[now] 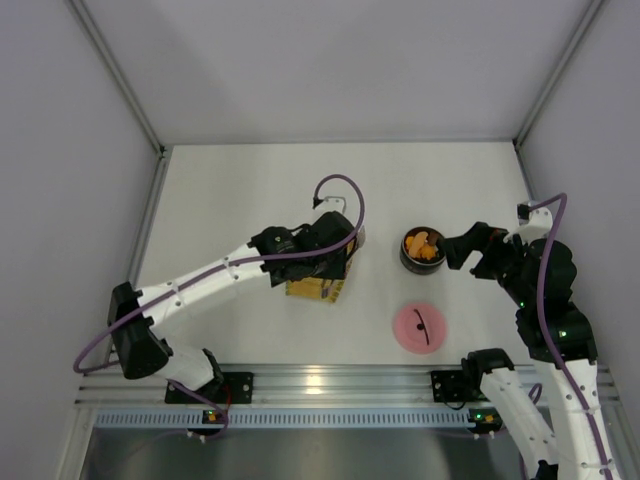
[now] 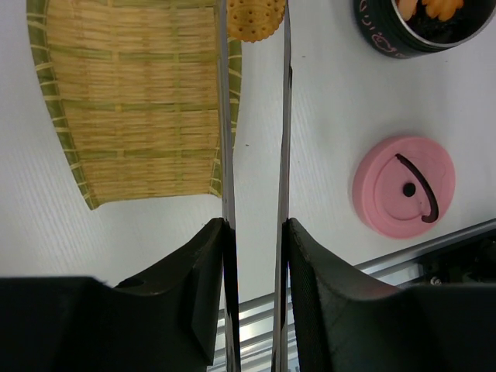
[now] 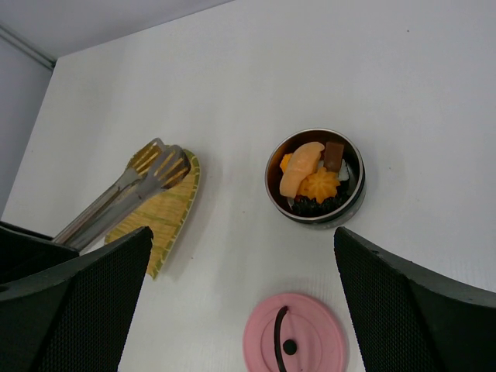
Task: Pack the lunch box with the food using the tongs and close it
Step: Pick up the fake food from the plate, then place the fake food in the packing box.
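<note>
My left gripper (image 2: 256, 225) is shut on the silvery tongs (image 2: 285, 116). The tongs' tips pinch a round yellow cracker piece of food (image 2: 256, 19) at the right edge of the yellow woven tray (image 2: 132, 101). The lunch box (image 1: 423, 249) stands open to the right and holds orange, brown and black food (image 3: 314, 182). Its pink lid (image 1: 420, 327) lies flat on the table in front of it. My right gripper (image 1: 455, 250) hangs open just right of the lunch box, holding nothing. In the right wrist view the tongs (image 3: 124, 194) reach over the tray (image 3: 167, 225).
Grey walls enclose the white table on three sides. An aluminium rail (image 1: 330, 385) runs along the near edge, where both arm bases sit.
</note>
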### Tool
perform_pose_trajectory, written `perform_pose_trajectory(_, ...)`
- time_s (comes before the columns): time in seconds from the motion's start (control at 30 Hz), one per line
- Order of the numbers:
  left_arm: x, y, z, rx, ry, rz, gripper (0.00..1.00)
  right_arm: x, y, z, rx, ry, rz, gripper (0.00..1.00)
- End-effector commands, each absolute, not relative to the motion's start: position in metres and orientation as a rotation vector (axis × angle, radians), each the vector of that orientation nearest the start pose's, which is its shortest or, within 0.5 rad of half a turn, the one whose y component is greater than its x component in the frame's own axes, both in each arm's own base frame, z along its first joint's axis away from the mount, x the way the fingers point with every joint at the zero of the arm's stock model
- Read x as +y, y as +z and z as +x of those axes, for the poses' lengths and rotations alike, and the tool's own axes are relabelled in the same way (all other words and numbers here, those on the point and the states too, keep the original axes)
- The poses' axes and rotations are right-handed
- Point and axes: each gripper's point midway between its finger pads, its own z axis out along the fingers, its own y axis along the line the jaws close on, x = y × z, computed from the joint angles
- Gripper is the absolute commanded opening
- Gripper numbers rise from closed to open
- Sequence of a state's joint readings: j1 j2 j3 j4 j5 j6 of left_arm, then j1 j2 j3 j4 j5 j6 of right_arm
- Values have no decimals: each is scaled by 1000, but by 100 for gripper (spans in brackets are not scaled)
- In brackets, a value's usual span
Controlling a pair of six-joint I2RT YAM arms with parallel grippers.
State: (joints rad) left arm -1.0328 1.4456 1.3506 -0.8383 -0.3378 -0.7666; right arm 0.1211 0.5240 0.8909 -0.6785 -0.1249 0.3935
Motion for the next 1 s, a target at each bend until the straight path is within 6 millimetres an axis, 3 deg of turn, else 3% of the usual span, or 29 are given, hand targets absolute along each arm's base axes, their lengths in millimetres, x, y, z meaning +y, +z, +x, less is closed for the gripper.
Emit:
perform_pose_trajectory(0.0, -330, 218, 225, 2388, -481, 244, 38, 60, 291, 218, 1856, 456, 177, 99)
perform_pose_trajectory(0.03, -341, 228, 228, 2369, -517, 251, 38, 60, 292, 218, 1854, 451, 179, 99)
perform_pose_trajectory(0.17, -377, 240, 227, 2336, -566, 325, 38, 57, 294, 216, 1855, 435, 180, 99)
perform_pose_trajectory(0.23, -392, 234, 228, 2342, -560, 362, 38, 57, 293, 216, 1857, 431, 181, 100)
perform_pose_trajectory(0.27, -402, 244, 228, 2322, -592, 373, 38, 57, 292, 216, 1862, 430, 182, 100)
perform_pose_trajectory(0.3, -409, 235, 228, 2335, -580, 394, 38, 56, 292, 216, 1860, 429, 182, 99)
perform_pose_trajectory(0.5, -448, 231, 223, 2326, -623, 466, 38, 55, 292, 214, 1861, 419, 184, 99)
perform_pose_trajectory(0.7, -465, 215, 221, 2348, -622, 497, 38, 54, 291, 213, 1863, 413, 183, 100)
perform_pose_trajectory(0.97, -459, 204, 220, 2368, -560, 491, 39, 54, 290, 213, 1863, 413, 183, 100)
